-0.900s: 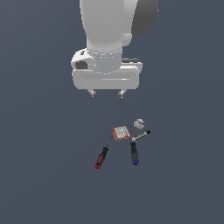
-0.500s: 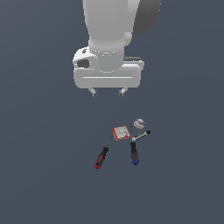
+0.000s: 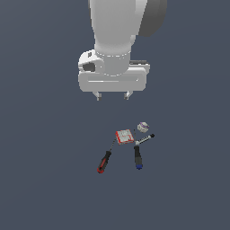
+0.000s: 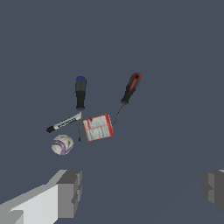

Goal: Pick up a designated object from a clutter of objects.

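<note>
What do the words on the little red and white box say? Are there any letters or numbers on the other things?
Box: it has pale panels with faint marks, too small and blurred to read.
Marker: no readable text.
Ball: only a purple band, no letters.
Red screwdriver and blue screwdriver: no labels show.
Gripper: no writing shows.
So nothing here can be read.

The small whitish-grey ball with a dark purple band (image 3: 143,127) (image 4: 62,144) sits on the dark floor. It is at the edge of a little bunch of things (image 3: 128,144) (image 4: 95,111), near the black-tipped marker (image 3: 144,139) (image 4: 64,123) and the red-and-white flat box (image 3: 124,136) (image 4: 97,127). Nothing holds it.
</note>
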`<state>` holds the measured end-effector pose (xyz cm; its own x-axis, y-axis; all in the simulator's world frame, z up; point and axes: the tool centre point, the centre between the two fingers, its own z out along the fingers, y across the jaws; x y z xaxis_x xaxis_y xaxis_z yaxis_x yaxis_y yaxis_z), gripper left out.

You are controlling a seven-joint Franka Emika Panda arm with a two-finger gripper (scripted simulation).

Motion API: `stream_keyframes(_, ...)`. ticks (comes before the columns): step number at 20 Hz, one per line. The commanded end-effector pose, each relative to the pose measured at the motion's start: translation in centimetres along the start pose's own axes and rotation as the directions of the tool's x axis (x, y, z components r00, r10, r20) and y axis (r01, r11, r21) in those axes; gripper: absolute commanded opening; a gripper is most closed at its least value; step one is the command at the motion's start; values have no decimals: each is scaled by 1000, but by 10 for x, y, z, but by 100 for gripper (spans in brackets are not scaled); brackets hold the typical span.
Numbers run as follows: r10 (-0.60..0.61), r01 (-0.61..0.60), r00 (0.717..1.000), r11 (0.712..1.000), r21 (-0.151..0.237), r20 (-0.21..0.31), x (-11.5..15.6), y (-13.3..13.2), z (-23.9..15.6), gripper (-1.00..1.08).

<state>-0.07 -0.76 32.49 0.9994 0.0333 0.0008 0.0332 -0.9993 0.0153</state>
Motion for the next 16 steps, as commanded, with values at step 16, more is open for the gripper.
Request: stream_keyframes(16,63,-63,998,998,-9,-2,-4,-88,122,100)
